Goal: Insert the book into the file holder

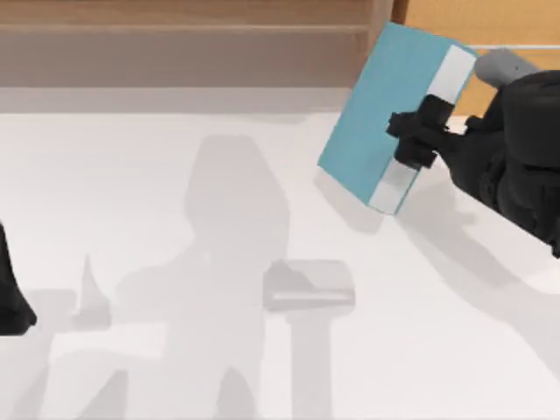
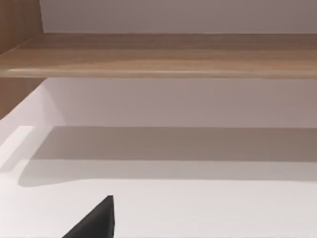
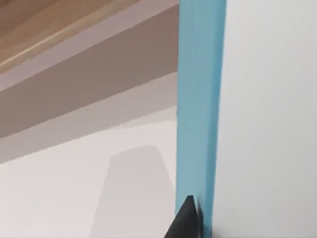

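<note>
Book (image 1: 385, 114) hangs tilted above the table's (image 1: 131, 219) right side, clamped in the right tool (image 1: 418, 140).

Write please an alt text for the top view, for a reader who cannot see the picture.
Seen from above, the right gripper holds a thin teal-blue book by its white-striped edge, lifted and tilted over the far right part of a white table. A pale grey shadow lies near the middle of the table, and the left arm rests at the left edge.
</note>
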Robot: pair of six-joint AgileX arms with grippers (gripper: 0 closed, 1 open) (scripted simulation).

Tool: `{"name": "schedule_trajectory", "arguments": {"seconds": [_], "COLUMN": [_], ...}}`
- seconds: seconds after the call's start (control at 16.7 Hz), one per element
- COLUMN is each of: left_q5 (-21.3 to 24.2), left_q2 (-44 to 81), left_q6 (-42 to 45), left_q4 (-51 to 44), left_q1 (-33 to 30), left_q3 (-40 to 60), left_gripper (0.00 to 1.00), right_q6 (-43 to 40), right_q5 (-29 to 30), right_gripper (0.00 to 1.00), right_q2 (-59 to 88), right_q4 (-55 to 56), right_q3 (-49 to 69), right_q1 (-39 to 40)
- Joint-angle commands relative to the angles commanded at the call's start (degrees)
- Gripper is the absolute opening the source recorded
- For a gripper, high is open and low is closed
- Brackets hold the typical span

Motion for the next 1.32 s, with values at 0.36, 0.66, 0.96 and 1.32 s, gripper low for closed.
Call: {"name": "schedule_trajectory", "arguments": {"seconds": [0.36, 0.66, 0.96, 1.32], "left_q5": [0.00, 0.00, 0.00, 0.00], "left_q2": [0.00, 0.00, 0.00, 0.00], "left_q6": [0.00, 0.00, 0.00, 0.00], "left_q4": [0.00, 0.00, 0.00, 0.00], "left_q1": [0.00, 0.00, 0.00, 0.00], "left_q3": [0.00, 0.00, 0.00, 0.00], "left_gripper": [1.00, 1.00, 1.00, 1.00], "right_q6": [18.06, 29.95, 37.32, 40.73], "right_q5": [-9.61, -17.92, -25.99, -33.00], "right_gripper": [0.00, 0.00, 0.00, 0.00], "right_q2": [-4.75, -0.68, 9.23, 21.67], "right_q4": [5.76, 12.81, 19.39, 24.91], "right_q3": [-8.63, -7.43, -1.56, 6.65], "right_q1": [-22.10, -40.63, -53.92, -59.55]}}
